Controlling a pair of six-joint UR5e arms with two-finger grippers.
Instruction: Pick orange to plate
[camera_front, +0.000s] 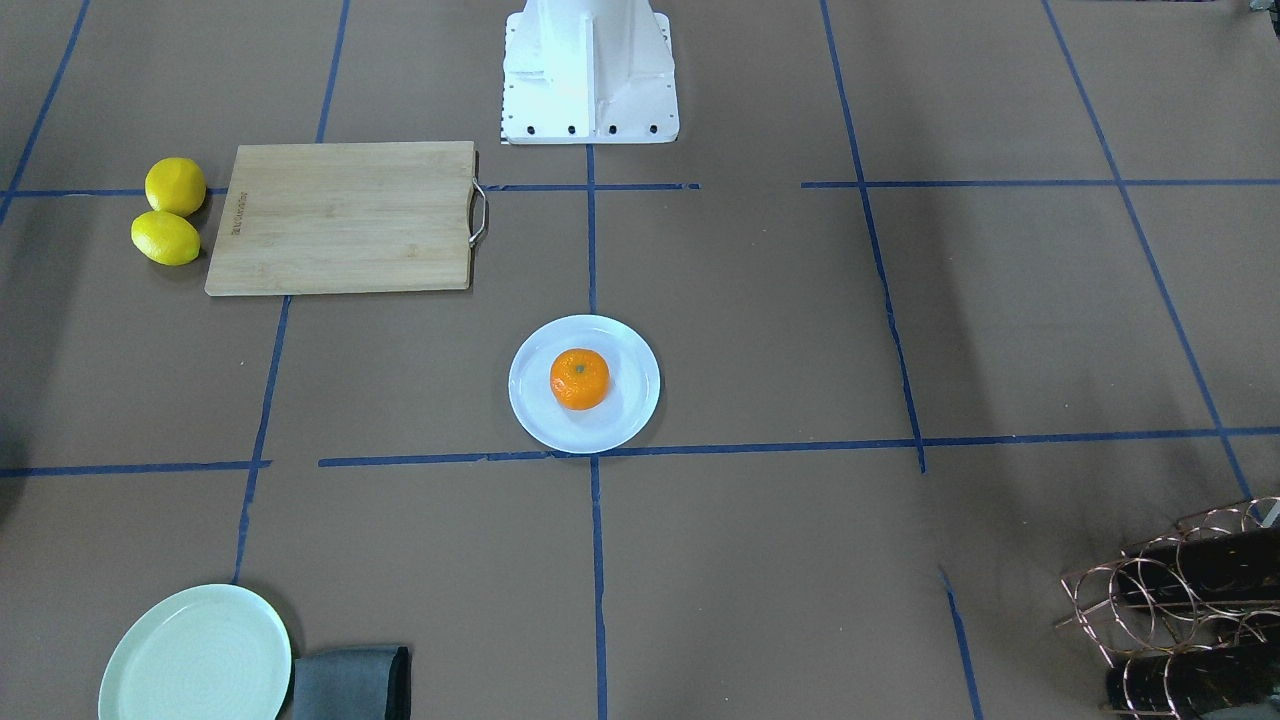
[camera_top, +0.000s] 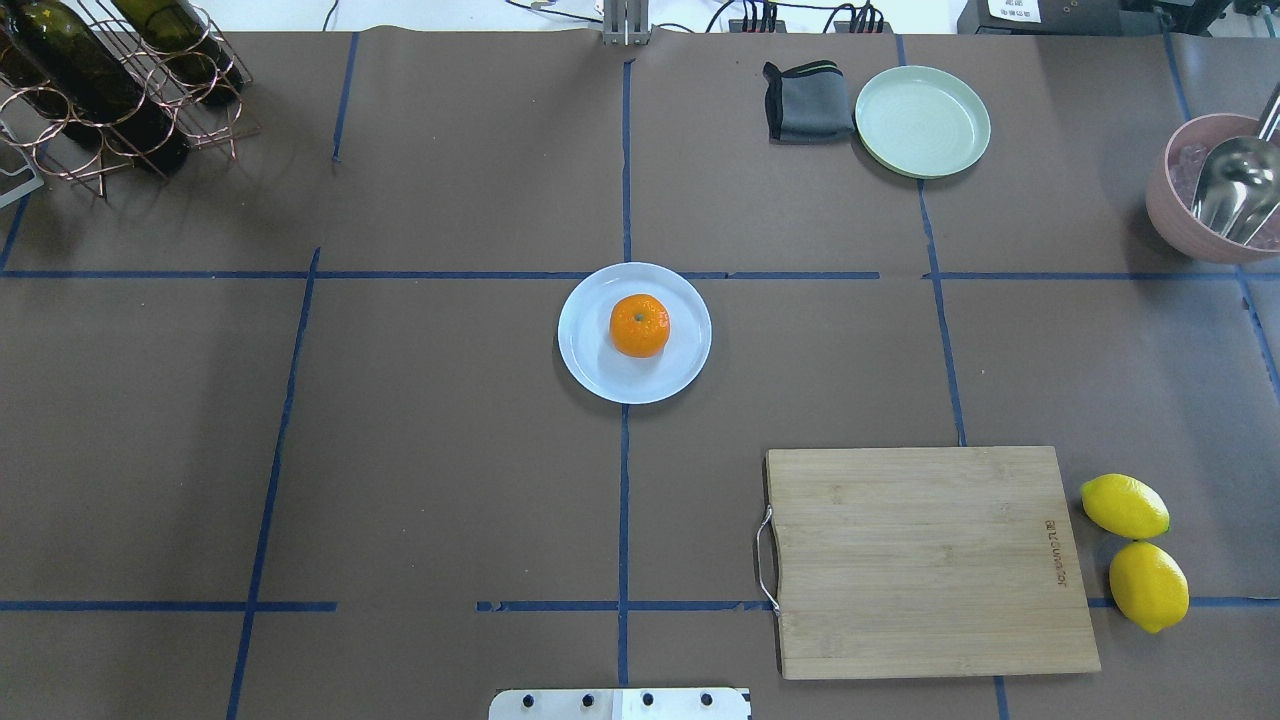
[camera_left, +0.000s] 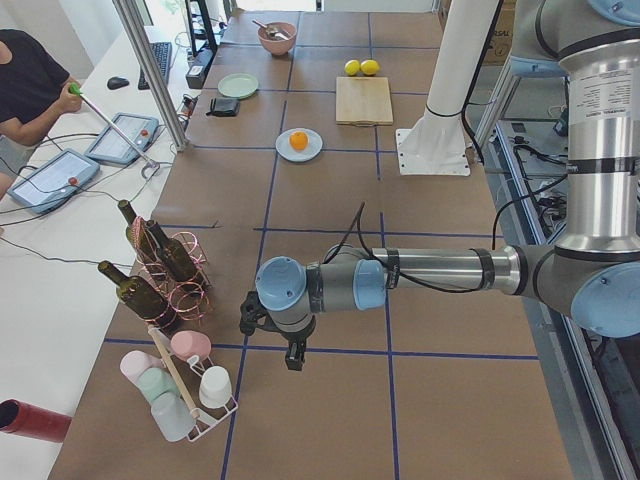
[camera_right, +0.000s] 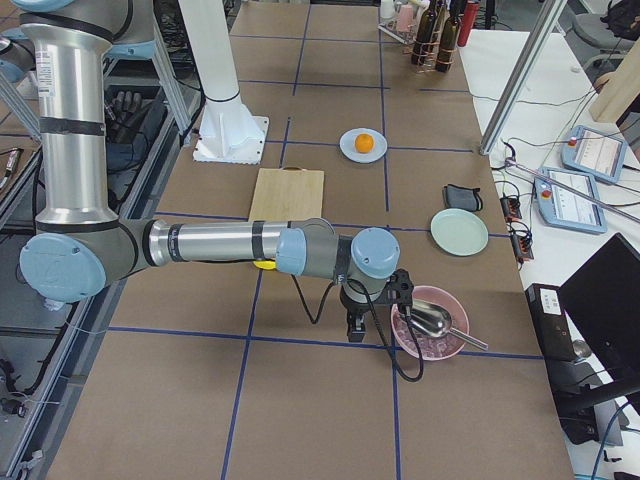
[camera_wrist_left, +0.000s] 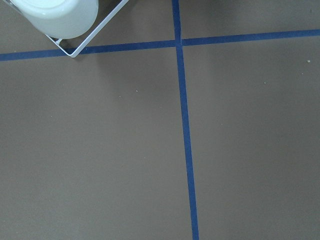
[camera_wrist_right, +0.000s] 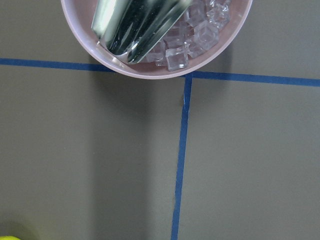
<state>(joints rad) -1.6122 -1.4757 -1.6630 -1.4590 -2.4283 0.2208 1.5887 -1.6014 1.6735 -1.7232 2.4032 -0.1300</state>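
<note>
Both left gripper (camera_left: 293, 358) and right gripper (camera_right: 354, 328), open or closed we cannot tell, hang far from the orange (camera_top: 640, 325) resting on the plate (camera_top: 592, 352) midway.

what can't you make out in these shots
- Left gripper: seen only in the exterior left view, small.
- Right gripper: only in the exterior right view; same.
- Lemons: in exterior right, mostly hidden behind the right arm.
- Pink bowl: cut off by the overhead view's right edge.
</note>
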